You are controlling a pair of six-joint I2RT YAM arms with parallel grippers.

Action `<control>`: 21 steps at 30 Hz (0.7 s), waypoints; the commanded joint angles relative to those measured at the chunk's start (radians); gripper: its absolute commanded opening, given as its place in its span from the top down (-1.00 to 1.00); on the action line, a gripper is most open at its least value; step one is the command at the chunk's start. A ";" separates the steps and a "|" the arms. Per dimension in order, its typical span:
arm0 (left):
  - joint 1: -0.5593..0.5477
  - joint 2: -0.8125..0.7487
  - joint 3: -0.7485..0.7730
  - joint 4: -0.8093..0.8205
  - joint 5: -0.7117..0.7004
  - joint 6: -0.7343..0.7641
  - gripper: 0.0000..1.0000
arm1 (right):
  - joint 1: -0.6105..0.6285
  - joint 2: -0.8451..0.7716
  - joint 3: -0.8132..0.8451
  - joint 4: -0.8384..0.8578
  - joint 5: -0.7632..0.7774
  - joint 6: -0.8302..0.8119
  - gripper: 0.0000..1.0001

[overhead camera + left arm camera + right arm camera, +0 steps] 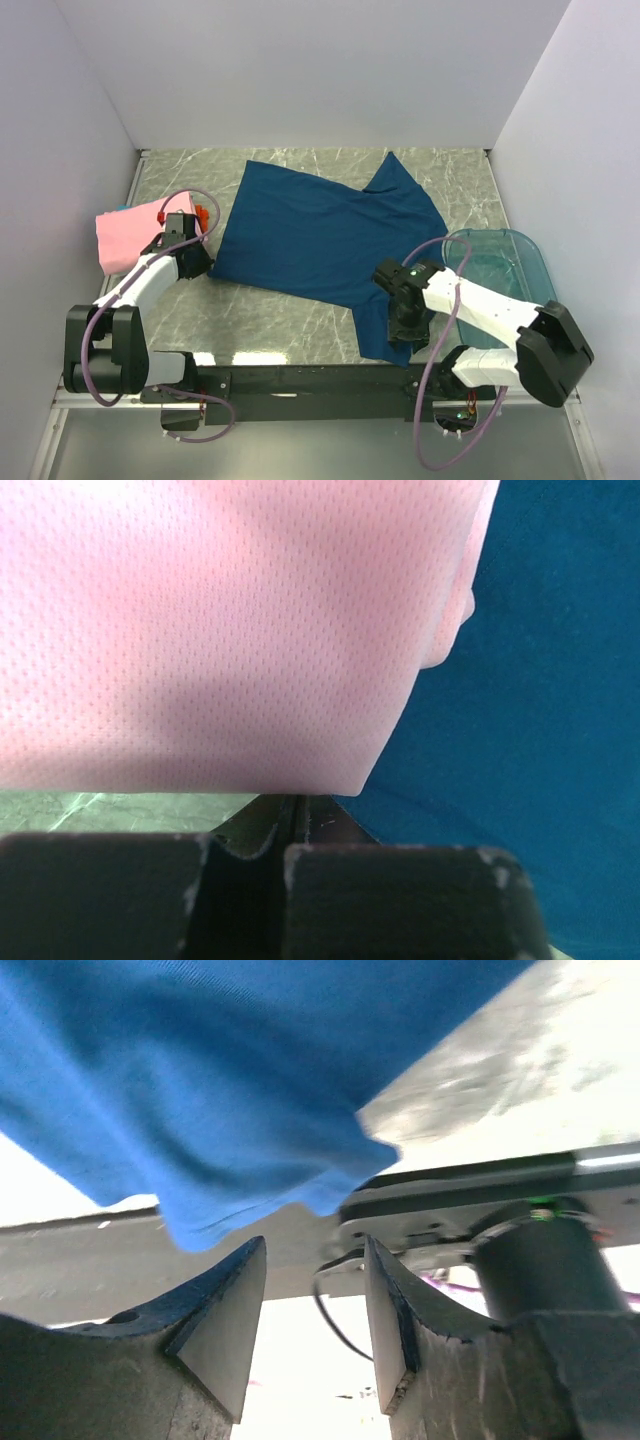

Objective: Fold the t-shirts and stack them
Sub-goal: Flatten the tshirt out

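A large navy-blue t-shirt lies spread flat across the middle of the table. A folded pink t-shirt sits at the left, with a bit of orange cloth at its right edge. My left gripper is low between the pink shirt and the navy shirt's left corner. In the left wrist view its jaws are closed together, their tips under the pink cloth's edge. My right gripper is open over the navy shirt's near corner. In the right wrist view blue cloth lies beyond the fingers, with nothing between them.
A translucent teal plastic tub stands at the right, beside the right arm. White walls close in the table at the left, back and right. The black rail with the arm bases runs along the near edge.
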 commanded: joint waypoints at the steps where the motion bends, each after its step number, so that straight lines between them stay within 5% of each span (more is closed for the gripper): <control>1: 0.005 -0.003 0.027 0.014 -0.004 0.019 0.99 | -0.006 -0.046 -0.068 0.049 -0.106 0.035 -0.01; 21: 0.005 -0.009 0.024 0.010 0.001 0.020 0.99 | -0.006 0.009 -0.196 0.222 -0.114 0.090 0.20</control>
